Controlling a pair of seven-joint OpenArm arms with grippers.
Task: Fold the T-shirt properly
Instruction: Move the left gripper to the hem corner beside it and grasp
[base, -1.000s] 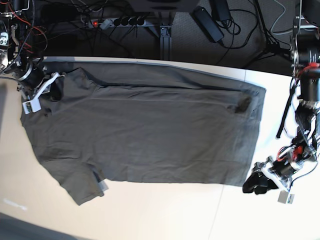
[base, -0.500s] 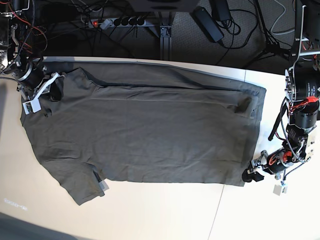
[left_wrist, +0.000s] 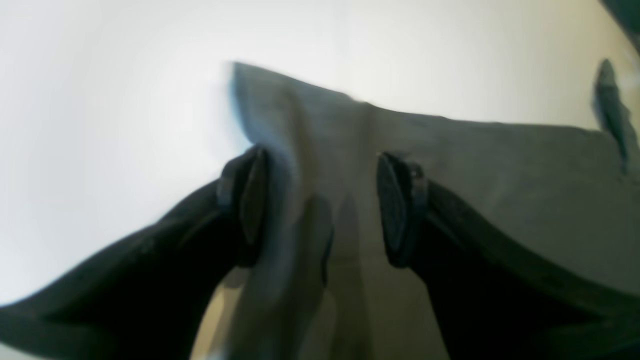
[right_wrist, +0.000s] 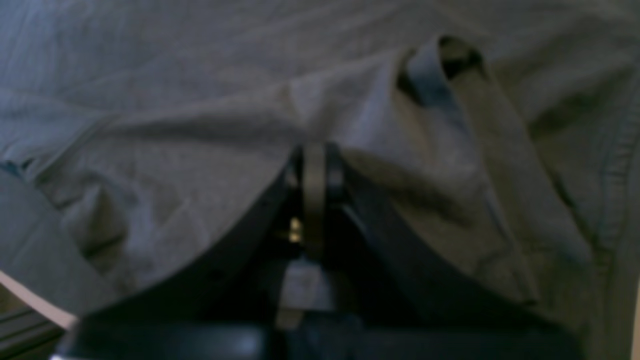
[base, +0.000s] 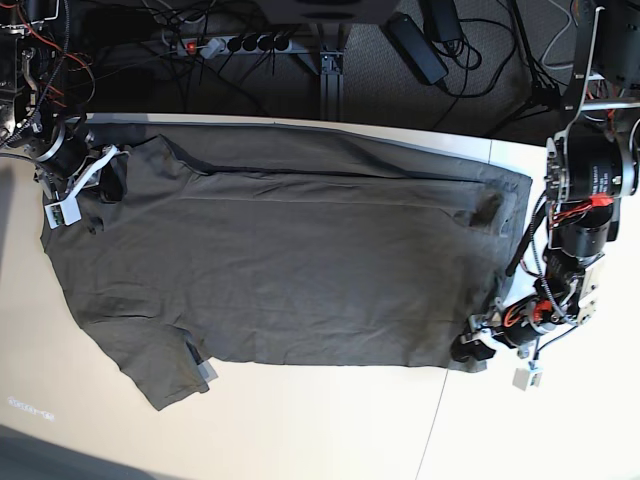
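At the hem corner, the left hand (left_wrist: 320, 205) stands wide, its fingers either side of a raised fold of the T-shirt (base: 290, 260). Near the collar end, the right hand (right_wrist: 315, 165) is shut and empty above the cloth. Elsewhere, the garment lies spread over the pale worktop (base: 330, 430).

The T-shirt (base: 290, 270) is soft, matt woven-looking cloth, finely creased, with a stitched hem near its lower corner. Under the T-shirt, the table (base: 300, 420) looks smooth, pale and faintly glossy. The left gripper (left_wrist: 320, 200) has matt black, plastic-looking fingers.
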